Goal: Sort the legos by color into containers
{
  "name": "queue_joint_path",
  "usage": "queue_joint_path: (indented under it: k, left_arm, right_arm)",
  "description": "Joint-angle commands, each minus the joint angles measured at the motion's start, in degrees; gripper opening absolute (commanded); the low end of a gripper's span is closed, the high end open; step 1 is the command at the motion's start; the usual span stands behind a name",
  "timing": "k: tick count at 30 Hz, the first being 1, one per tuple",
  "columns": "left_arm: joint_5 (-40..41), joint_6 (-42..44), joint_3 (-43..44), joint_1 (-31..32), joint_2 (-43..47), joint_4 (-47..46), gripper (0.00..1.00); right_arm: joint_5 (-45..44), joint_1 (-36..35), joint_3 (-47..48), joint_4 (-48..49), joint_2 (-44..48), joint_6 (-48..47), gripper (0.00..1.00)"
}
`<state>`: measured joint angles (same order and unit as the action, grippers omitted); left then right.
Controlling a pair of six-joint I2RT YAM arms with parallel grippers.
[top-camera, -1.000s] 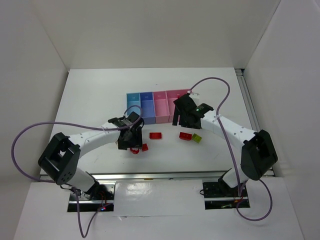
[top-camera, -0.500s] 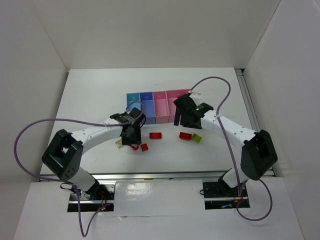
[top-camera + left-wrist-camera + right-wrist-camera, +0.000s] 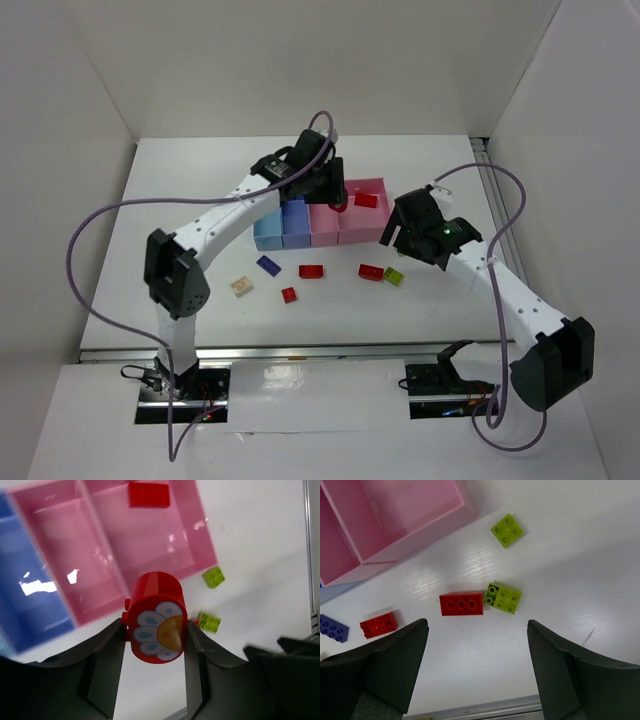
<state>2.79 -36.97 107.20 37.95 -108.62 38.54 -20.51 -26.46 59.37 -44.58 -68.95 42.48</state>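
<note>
My left gripper point(image 3: 156, 632) is shut on the rounded red-and-white piece point(image 3: 157, 619) and holds it above the near edge of the wider pink bin point(image 3: 197, 527). One red brick point(image 3: 149, 494) lies in that bin. In the top view the left gripper point(image 3: 336, 198) hangs over the row of bins point(image 3: 268, 236). My right gripper point(image 3: 477, 645) is open and empty above the table, near a red brick point(image 3: 461, 604) and two yellow-green bricks point(image 3: 502, 598) point(image 3: 506, 530). It shows right of the bins in the top view point(image 3: 395, 235).
On the table in front of the bins lie a tan brick point(image 3: 241, 286), a purple-blue brick point(image 3: 268, 265), a small red brick point(image 3: 289, 294) and two more red bricks point(image 3: 311, 271) point(image 3: 371, 272). White walls stand on three sides.
My left arm has swung from the table's front left up to the bins with the rounded piece. My right gripper has drawn back right from the wider pink bin, where a red brick now shows.
</note>
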Motion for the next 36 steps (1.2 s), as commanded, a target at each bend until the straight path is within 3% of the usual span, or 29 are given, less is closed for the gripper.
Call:
queue_joint_path:
  k: [1,7,9,13,21,29,36]
  left_arm:
    - [-5.50,2.43,8.18,-0.95,-8.43,-0.04,0.39]
    - [-8.85,1.90,22.08,-0.95,-21.17,-2.50,0.45]
    - [-8.85,1.90,24.53,-1.48,-22.86,-2.51,0.70]
    - [-8.85,2.51,25.25,-1.48,-23.48,-2.51,0.90]
    - [-6.22,5.51,17.44,-1.48,-12.86,-3.04,0.86]
    - [2.47,8.32,-6.34,-1.48,7.61,-2.51,0.85]
    - [5.47,6.21,-20.61,-2.01,20.80,-1.89,0.84]
  right_arm:
    - [0.39,0.71,-1.45,-5.07,3.89,2.70,0.87]
    - [0.39,1.23,-2.68,-7.37,5.67,3.22,0.87]
    - [1.44,1.23,-3.21,-7.37,5.67,3.22,0.87]
    - [3.54,1.23,-4.26,-6.05,5.67,1.47,0.87]
    - [6.97,-3.24,-3.56,-1.40,-2.57,-1.96,0.87]
    - [12.06,-5.62,-0.23,5.37,-13.57,-3.19,0.91]
    - [12.60,-7.29,1.45,7.31,-20.34,-2.06,0.92]
